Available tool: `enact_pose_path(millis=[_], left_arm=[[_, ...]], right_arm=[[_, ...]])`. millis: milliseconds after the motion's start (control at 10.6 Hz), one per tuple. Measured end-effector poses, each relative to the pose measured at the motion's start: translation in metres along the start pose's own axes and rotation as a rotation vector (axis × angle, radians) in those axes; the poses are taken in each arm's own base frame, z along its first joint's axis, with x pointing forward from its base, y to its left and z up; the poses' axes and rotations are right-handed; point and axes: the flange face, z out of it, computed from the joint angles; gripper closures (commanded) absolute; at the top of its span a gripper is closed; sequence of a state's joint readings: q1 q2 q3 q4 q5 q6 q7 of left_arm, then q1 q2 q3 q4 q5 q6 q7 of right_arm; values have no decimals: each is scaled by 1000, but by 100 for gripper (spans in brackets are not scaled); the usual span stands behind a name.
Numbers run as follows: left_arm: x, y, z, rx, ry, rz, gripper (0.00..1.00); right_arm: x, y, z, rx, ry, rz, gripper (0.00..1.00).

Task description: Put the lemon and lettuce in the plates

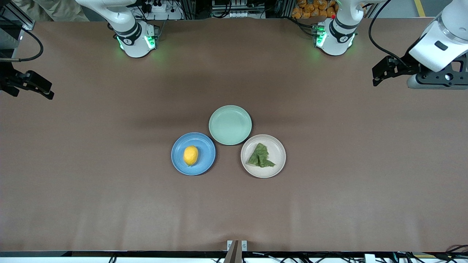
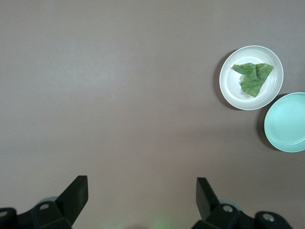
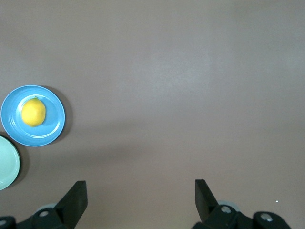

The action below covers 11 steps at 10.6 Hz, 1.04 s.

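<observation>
Lemon (image 1: 190, 155) sits in the blue plate (image 1: 204, 162), roughly centred, long axis pointing toward the robots' bases. Also visible in the right wrist view: lemon (image 3: 34, 112) on blue plate (image 3: 52, 131).

Lettuce (image 1: 260, 156) lies in the cream plate (image 1: 278, 166), a folded wrinkly piece, fully inside the rim. Left wrist view confirms it: lettuce (image 2: 253, 77) in cream plate (image 2: 228, 90).

Blue plate is toward the right arm's end of the counter (image 1: 91, 182), cream plate toward the left arm's end, with a gap between them. Mint-green plate (image 1: 230, 124) sits between the two and farther from the front camera, its rim just beside both; whether the rims touch I can't tell. Nothing in it.

All three plates cluster mid-counter.

Left claw (image 1: 380, 75) hangs high over the counter at the left arm's end, well apart from the plates. Its fingers (image 2: 76, 193) are spread wide, nothing between them.

Right claw (image 1: 45, 91) hangs high over the counter at the right arm's end, also well apart from the plates. Its fingers (image 3: 76, 195) are spread wide too, holding nothing.

Left arm is moving slowly, the right barely, both out to the sides.
</observation>
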<state>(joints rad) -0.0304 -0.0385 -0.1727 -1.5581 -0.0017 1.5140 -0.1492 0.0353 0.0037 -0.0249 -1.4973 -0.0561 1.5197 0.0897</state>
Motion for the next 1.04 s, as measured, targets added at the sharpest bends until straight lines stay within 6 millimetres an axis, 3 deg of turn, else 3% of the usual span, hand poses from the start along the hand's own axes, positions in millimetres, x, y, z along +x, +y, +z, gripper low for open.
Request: enact_pose_path(millis=[282,1035], left_arm=[[0,11,0,-1,7,5,0],[0,11,1,-1,6,5,0]], right_arm=[[0,1,0,0,0,1,0],[2,0,1,1,8,1,0]])
